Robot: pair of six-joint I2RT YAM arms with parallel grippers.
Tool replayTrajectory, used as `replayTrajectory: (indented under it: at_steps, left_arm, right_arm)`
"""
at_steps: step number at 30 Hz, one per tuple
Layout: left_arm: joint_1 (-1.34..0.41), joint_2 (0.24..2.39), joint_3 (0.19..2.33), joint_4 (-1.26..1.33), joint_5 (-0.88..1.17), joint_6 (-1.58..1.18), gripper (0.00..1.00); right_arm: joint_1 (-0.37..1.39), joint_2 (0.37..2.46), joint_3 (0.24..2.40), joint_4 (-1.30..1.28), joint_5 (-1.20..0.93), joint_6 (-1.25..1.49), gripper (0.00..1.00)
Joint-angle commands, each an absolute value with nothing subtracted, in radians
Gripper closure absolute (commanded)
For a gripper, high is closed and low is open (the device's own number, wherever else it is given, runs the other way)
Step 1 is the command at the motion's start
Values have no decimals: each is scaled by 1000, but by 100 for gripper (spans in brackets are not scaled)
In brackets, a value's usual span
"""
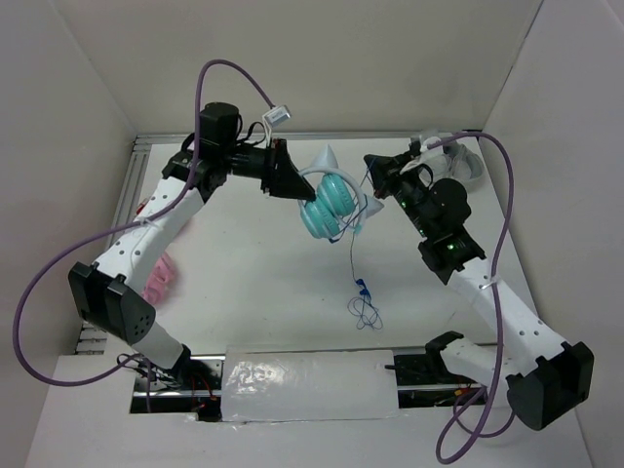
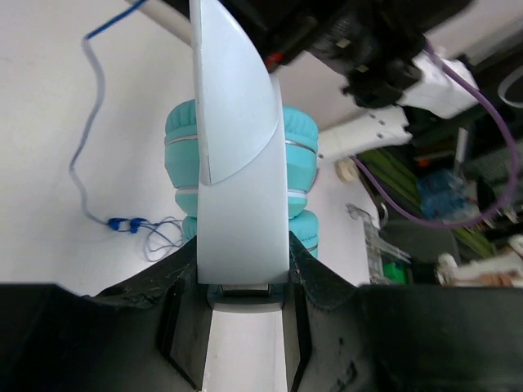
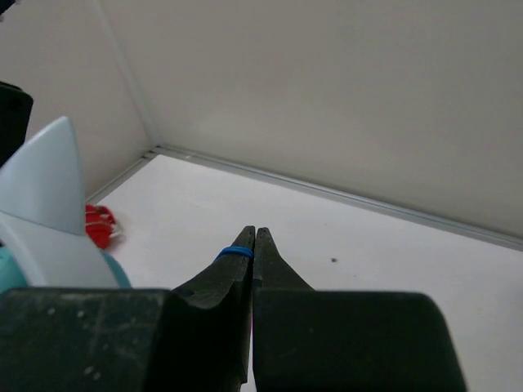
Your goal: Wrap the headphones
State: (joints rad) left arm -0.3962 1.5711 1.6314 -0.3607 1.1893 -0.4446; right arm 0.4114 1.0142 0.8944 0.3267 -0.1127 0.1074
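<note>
Because my left claw [image 1: 291, 185] clenches the white headband of the teal cat-eared over-ear headphones [image 1: 328, 205], they hang between both arms over the white bench [image 1: 244, 283]; my right claw [image 1: 373, 180], just beside them, pinches the thin blue cable [image 1: 353, 255], whose slack length runs toward my bases.
</note>
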Motion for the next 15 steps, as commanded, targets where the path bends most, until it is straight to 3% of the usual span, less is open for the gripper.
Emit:
replayTrajectory:
  at_steps: [1, 5, 15]
  left_arm:
    - [-408, 1536, 1675, -481, 1003, -419, 100]
    - [-445, 1561, 1782, -641, 622, -384, 100]
    - [-446, 1605, 1902, -701, 266, -400, 100]
  right_arm:
    - [442, 1011, 983, 414, 156, 45, 100]
    - [549, 1014, 1020, 315, 331, -81, 100]
    - [649, 1091, 1296, -208, 401, -71, 100]
